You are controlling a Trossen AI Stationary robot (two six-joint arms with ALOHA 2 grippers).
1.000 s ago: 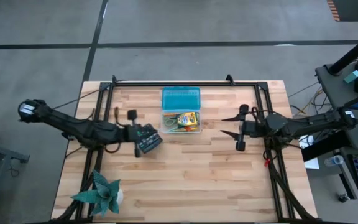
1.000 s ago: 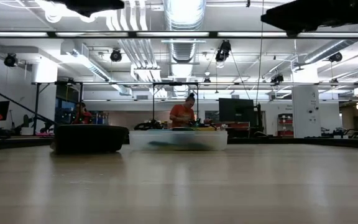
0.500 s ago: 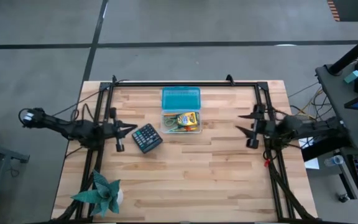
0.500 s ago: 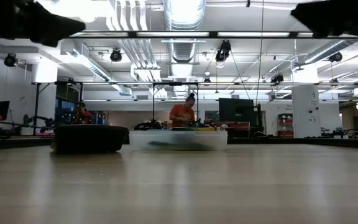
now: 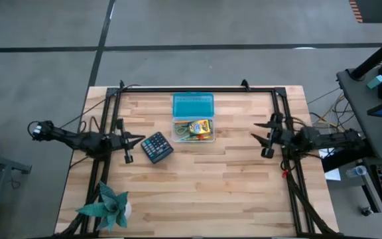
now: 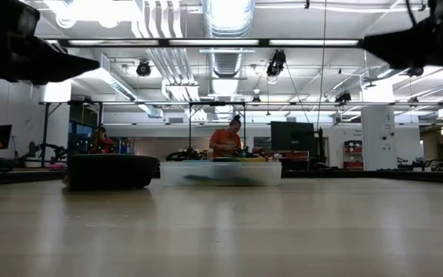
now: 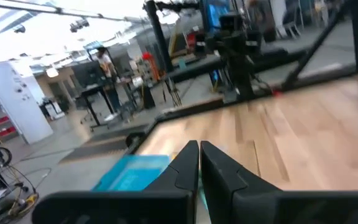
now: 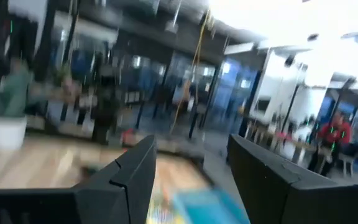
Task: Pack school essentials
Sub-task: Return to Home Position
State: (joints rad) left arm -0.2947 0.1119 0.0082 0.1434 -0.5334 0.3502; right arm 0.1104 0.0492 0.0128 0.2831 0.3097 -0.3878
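High view: the blue supply box (image 5: 192,106) lies open at upper centre, crayon pack (image 5: 199,126) and other stationery inside, a calculator (image 5: 156,147) just left of it. The left gripper (image 5: 139,138) hangs mid-left and the right gripper (image 5: 257,131) mid-right, both apart from the box. Low view: the box sits mid-frame. Left wrist: fingers pressed together, empty. Right wrist: jaws spread, empty. Packing looks done; next, settle both arms home.

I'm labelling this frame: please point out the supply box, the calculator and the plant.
supply box (image 5: 192,106), high view, on its blue lid.
calculator (image 5: 156,147), high view, middle of its keypad face.
plant (image 5: 109,204), high view, on its green leaves.
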